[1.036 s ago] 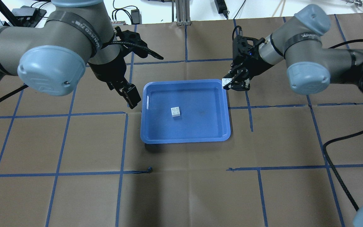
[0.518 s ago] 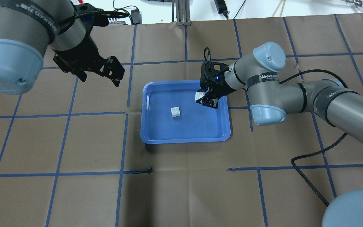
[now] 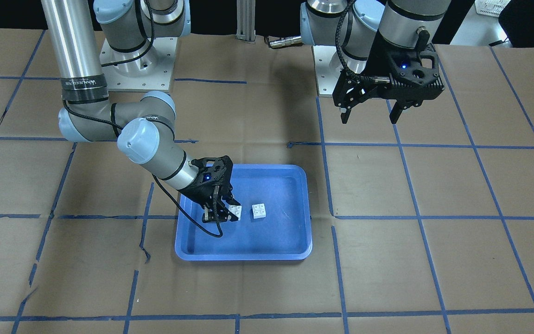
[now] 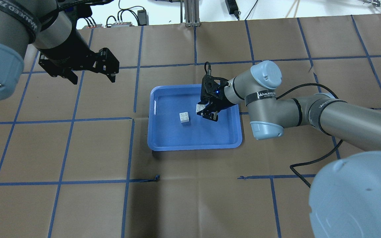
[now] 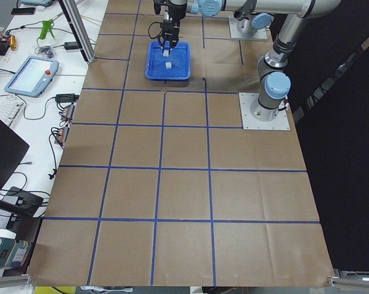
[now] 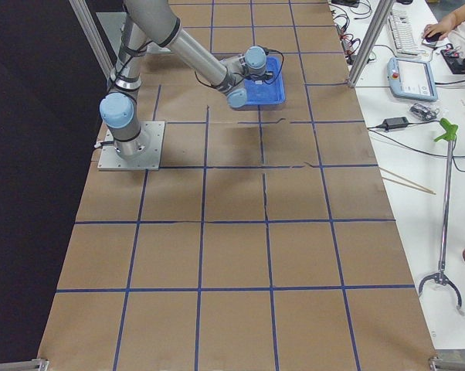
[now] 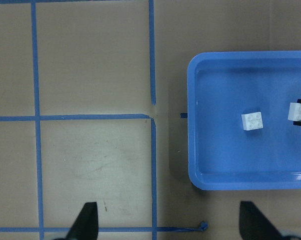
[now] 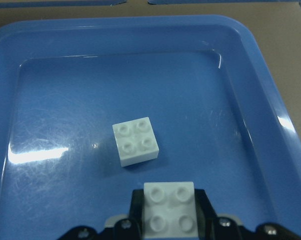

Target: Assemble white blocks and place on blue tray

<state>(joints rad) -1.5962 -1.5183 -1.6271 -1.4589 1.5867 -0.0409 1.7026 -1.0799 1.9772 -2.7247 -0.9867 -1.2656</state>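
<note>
Right gripper (image 4: 206,112) is clamped on one white brick (image 8: 169,216), studs up, low over the blue tray (image 4: 195,145). Just beyond it sits the second brick (image 8: 135,141), loose on the tray floor and turned slightly askew. Pressing down unaligned could skid it or jam the studs. Farther off, the left gripper (image 3: 369,116) hangs spread wide, empty.

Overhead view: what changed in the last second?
The right claw, gripping a white block, moved from outside the blue tray's corner in over it, toward the loose block. The open left claw pulled away from the tray. Tray and loose block stayed put.
</note>
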